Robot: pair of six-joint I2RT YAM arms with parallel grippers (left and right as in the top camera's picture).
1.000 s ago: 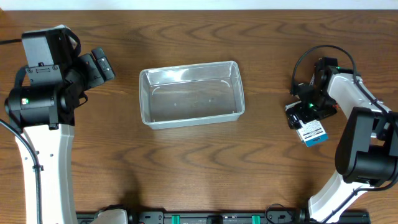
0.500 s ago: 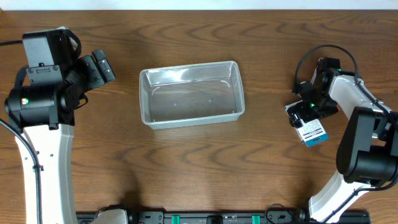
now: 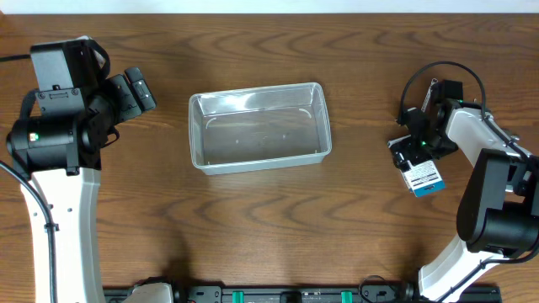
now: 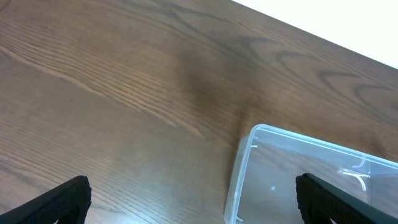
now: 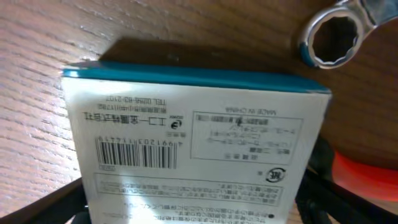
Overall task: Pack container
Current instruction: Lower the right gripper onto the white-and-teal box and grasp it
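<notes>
From above, I saw the dark wood-grain counter (image 3: 253, 227) with the container (image 3: 259, 126) – a clear, rimmed plastic tub with nothing in it – lying at its middle, between my two arms and well apart from both. The left pincer (image 3: 139, 88) hung off the tub's left end, aimed toward it. In the left wrist view its fingertips (image 4: 62, 199) stood wide apart with only bare wood and one corner of the tub between them, so I judged that arm to be idle and keeping out of the way. On the far right, the right pincer (image 3: 418, 164) was down over a small white box (image 3: 425, 179) with a teal edge. In the right wrist view the box's barcoded label filled the gap, and a dark finger (image 5: 71, 202) stood open at each side – just starting to close on it, I judged, as the first thing to pack. Just beyond the box lay the ring end of a wrench (image 5: 328, 36) and an orange shape (image 5: 367, 177) too cropped to name. Beyond the counter's far edge only a pale strip (image 3: 269, 5) showed; of the room itself I could tell nothing.
</notes>
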